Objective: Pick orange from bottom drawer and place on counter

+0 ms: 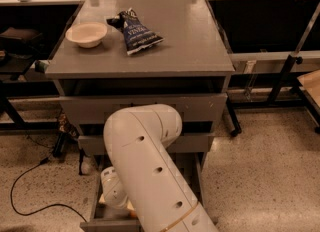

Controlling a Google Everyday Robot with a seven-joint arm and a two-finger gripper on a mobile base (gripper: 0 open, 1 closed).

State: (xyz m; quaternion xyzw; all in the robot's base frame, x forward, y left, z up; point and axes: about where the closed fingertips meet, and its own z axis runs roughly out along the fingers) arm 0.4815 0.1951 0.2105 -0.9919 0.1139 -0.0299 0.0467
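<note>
1. Orange [131,211]: lies inside the bottom drawer [102,224], toward its front. Only a small orange-coloured sliver shows, because the white arm [150,166] covers the rest.
2. Appearance: the visible part is warm orange and seems smooth and rounded. It is small against the drawer's floor.
3. Handling (judged): light and firm, with a slightly yielding peel. Being round, it may roll on the flat drawer floor if nudged. A moderate squeeze should not harm it.
4. Where to hold (judged): across its widest girth, centred, so it cannot squirt out sideways.
5. Hand [116,196]: lowered inside the bottom drawer, just beside the orange. It is wide open and not holding the fruit.
6. Tabletop [190,41]: above the bottom drawer. It carries a cream bowl [86,33] and a dark snack bag [137,32].
</note>
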